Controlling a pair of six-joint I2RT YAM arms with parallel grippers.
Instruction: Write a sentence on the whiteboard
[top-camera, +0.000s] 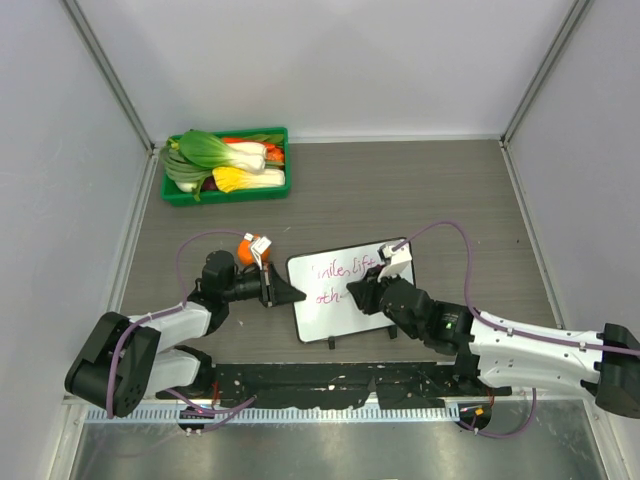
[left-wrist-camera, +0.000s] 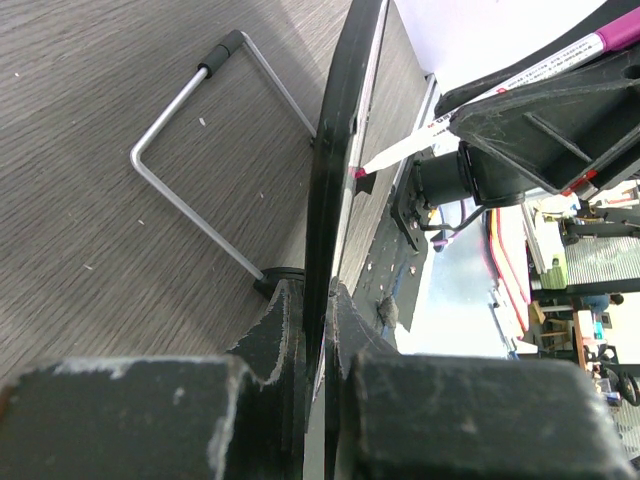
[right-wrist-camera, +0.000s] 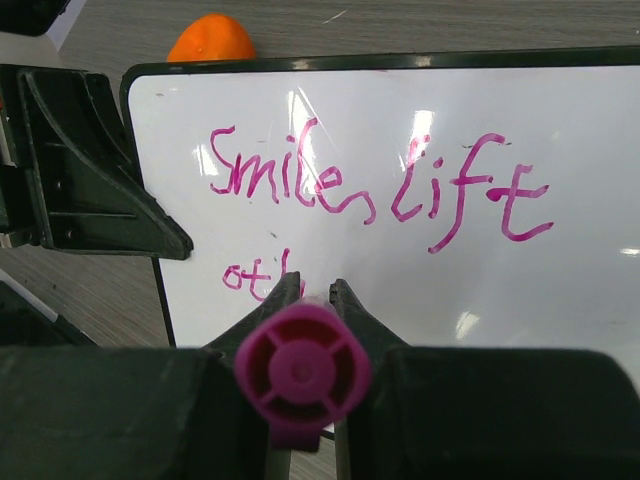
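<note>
The whiteboard (top-camera: 335, 318) stands tilted on the table between my two arms. My left gripper (top-camera: 290, 292) is shut on its left edge; in the left wrist view the black frame (left-wrist-camera: 335, 150) runs straight between the jaws of that gripper (left-wrist-camera: 322, 290). The sentence (right-wrist-camera: 380, 190) is magenta script, "Smiles lift" with "oth" begun below it. My right gripper (right-wrist-camera: 315, 290) is shut on a magenta marker (right-wrist-camera: 303, 375), seen end-on. The marker's tip (left-wrist-camera: 358, 172) touches the board at the second line. From above, the right gripper (top-camera: 358, 295) sits over the board's right half.
A green tray (top-camera: 230, 197) of vegetables (top-camera: 225, 160) stands at the back left. An orange object (top-camera: 246, 250) lies just behind my left gripper and shows above the board (right-wrist-camera: 212, 38). The board's wire stand (left-wrist-camera: 190, 160) rests on the wood behind it. Grey walls enclose the table.
</note>
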